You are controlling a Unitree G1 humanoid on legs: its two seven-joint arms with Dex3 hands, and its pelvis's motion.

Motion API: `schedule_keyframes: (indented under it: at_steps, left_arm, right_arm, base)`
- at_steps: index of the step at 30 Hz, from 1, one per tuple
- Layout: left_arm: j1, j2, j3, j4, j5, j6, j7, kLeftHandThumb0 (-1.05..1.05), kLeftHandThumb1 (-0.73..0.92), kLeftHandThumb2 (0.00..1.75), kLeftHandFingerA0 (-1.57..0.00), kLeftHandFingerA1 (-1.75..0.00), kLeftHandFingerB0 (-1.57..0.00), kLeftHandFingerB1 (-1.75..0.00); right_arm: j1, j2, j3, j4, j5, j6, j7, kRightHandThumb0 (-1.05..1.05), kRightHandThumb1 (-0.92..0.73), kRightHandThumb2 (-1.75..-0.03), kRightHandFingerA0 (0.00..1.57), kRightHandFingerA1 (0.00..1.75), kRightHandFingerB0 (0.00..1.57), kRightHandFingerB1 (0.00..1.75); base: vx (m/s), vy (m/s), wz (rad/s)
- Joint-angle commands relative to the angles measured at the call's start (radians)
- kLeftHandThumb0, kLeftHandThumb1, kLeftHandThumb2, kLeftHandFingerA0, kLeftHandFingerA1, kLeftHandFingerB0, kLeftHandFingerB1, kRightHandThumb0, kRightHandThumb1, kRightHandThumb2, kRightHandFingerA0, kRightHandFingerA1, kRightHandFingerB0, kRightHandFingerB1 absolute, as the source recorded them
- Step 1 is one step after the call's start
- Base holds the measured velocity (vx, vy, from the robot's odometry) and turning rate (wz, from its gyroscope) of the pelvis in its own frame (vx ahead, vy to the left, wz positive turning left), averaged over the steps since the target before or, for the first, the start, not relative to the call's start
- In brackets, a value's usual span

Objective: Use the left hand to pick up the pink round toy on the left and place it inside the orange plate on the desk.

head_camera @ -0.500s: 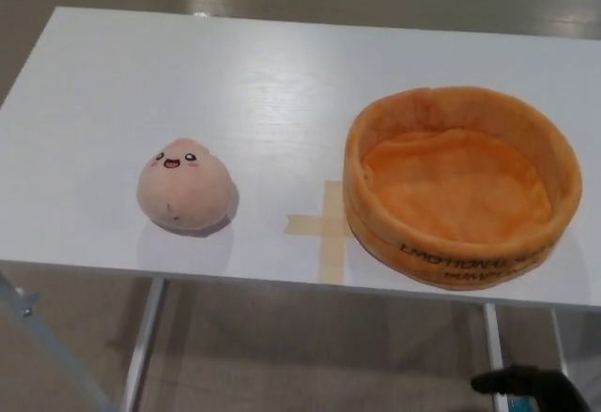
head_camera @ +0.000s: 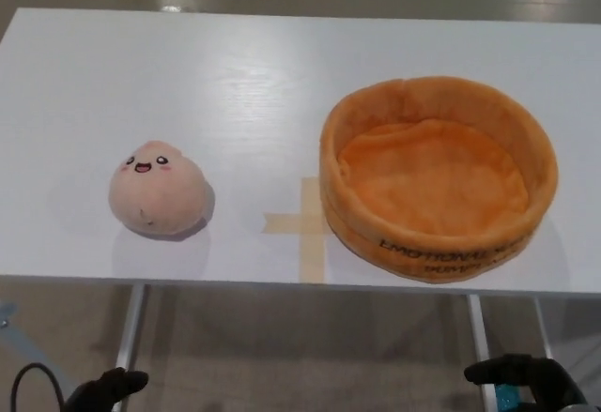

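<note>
Sitting upright, face toward the camera, the pink round toy (head_camera: 156,190) rests on a white desk (head_camera: 235,83) left of the orange plate (head_camera: 437,177); both hands' (head_camera: 106,390) (head_camera: 526,379) finger positions are unclear.

The pink round toy (head_camera: 157,190) is showing a peach-pink skin with a small black-and-red smiling face. The orange plate (head_camera: 438,176) beside it is wearing black lettering. The tabletop (head_camera: 235,83) is gleaming white, crossed by tan tape (head_camera: 303,224).

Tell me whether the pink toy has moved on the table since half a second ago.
No. The pink toy sits the same way left of the tape cross; the whole picture shifted, so the camera moved.
</note>
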Motion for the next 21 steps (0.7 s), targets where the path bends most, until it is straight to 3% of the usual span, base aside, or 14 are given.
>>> schedule_keyframes:
  at_steps: [1, 2, 3, 5, 6, 7, 9, 10, 14, 15, 19, 21]
  left_arm:
    - [0.01, 0.009, 0.002, 0.022, -0.006, -0.066, 0.011, -0.46, 0.48, 0.65, -0.14, -0.36, -0.13, -0.34]
    - [0.011, 0.013, -0.004, 0.024, 0.002, -0.082, 0.016, -0.49, 0.46, 0.67, -0.04, -0.21, -0.1, -0.3]
    - [0.01, 0.015, -0.005, 0.027, 0.003, -0.092, 0.018, -0.45, 0.49, 0.57, 0.0, -0.21, -0.11, -0.27]
    - [0.007, 0.015, -0.006, 0.033, 0.004, -0.095, 0.024, -0.47, 0.5, 0.56, 0.0, -0.22, -0.11, -0.27]
    - [0.004, 0.014, -0.006, 0.034, 0.005, -0.092, 0.029, -0.48, 0.43, 0.71, 0.0, -0.17, -0.07, -0.31]
    - [0.004, 0.013, -0.004, 0.035, 0.002, -0.092, 0.031, -0.47, 0.43, 0.71, 0.0, -0.14, -0.06, -0.31]
    - [0.004, 0.012, -0.002, 0.036, 0.0, -0.095, 0.038, -0.47, 0.43, 0.71, 0.0, -0.15, -0.06, -0.31]
    - [0.004, 0.013, 0.001, 0.037, -0.004, -0.1, 0.034, -0.47, 0.32, 0.72, 0.0, -0.21, -0.02, -0.31]
    - [0.008, 0.014, 0.007, 0.04, -0.009, -0.115, 0.031, -0.47, 0.31, 0.71, 0.0, -0.22, -0.02, -0.32]
    - [0.011, 0.014, 0.008, 0.039, -0.01, -0.129, 0.032, -0.42, 0.45, 0.66, -0.04, -0.2, -0.07, -0.28]
    - [0.035, 0.014, 0.016, 0.029, -0.016, -0.187, 0.031, -0.4, 0.46, 0.61, -0.07, -0.23, -0.1, -0.28]
    - [0.068, 0.025, 0.036, -0.015, -0.056, -0.253, -0.052, -0.29, 0.48, 0.6, -0.1, -0.23, -0.1, -0.3]
  right_arm:
    - [0.0, -0.002, 0.001, 0.014, -0.01, -0.029, -0.002, -0.14, -0.38, -0.6, 0.77, 0.75, 0.62, 0.62]
    - [0.0, -0.002, -0.001, 0.014, -0.008, -0.029, 0.001, -0.13, -0.38, -0.6, 0.76, 0.76, 0.61, 0.62]
    - [0.0, -0.002, 0.0, 0.014, -0.009, -0.03, 0.0, -0.12, -0.38, -0.59, 0.77, 0.75, 0.61, 0.62]
    - [-0.001, -0.002, 0.001, 0.015, -0.011, -0.032, -0.002, -0.13, -0.38, -0.6, 0.77, 0.75, 0.61, 0.62]
    - [-0.002, -0.002, 0.0, 0.015, -0.01, -0.033, -0.002, -0.12, -0.38, -0.59, 0.77, 0.75, 0.61, 0.62]
    - [-0.003, -0.001, -0.001, 0.015, -0.009, -0.034, -0.004, -0.12, -0.37, -0.59, 0.78, 0.76, 0.63, 0.63]
    - [-0.005, 0.0, -0.002, 0.017, -0.009, -0.029, -0.004, -0.13, -0.38, -0.59, 0.78, 0.76, 0.61, 0.62]
    - [-0.006, -0.002, 0.002, 0.018, -0.014, -0.029, -0.001, -0.14, -0.39, -0.6, 0.77, 0.75, 0.61, 0.62]
    - [-0.006, -0.001, 0.001, 0.019, -0.013, -0.031, -0.003, -0.14, -0.38, -0.6, 0.77, 0.76, 0.61, 0.62]
    - [-0.005, -0.001, 0.001, 0.019, -0.013, -0.032, -0.001, -0.13, -0.38, -0.6, 0.79, 0.77, 0.62, 0.62]
    - [0.006, -0.002, -0.004, 0.019, -0.011, -0.042, 0.002, -0.12, -0.37, -0.6, 0.79, 0.78, 0.61, 0.63]
    - [0.009, -0.005, -0.003, 0.019, -0.013, -0.044, 0.002, -0.13, -0.36, -0.62, 0.79, 0.78, 0.62, 0.63]
  base:
    - [0.0, 0.0, 0.0]
    - [0.0, 0.0, 0.0]
    - [0.0, 0.0, 0.0]
    - [0.0, 0.0, 0.0]
    - [0.0, 0.0, 0.0]
    - [0.0, 0.0, 0.0]
    - [0.0, 0.0, 0.0]
    - [0.0, 0.0, 0.0]
    - [0.0, 0.0, 0.0]
    - [0.0, 0.0, 0.0]
    - [0.0, 0.0, 0.0]
    - [0.0, 0.0, 0.0]
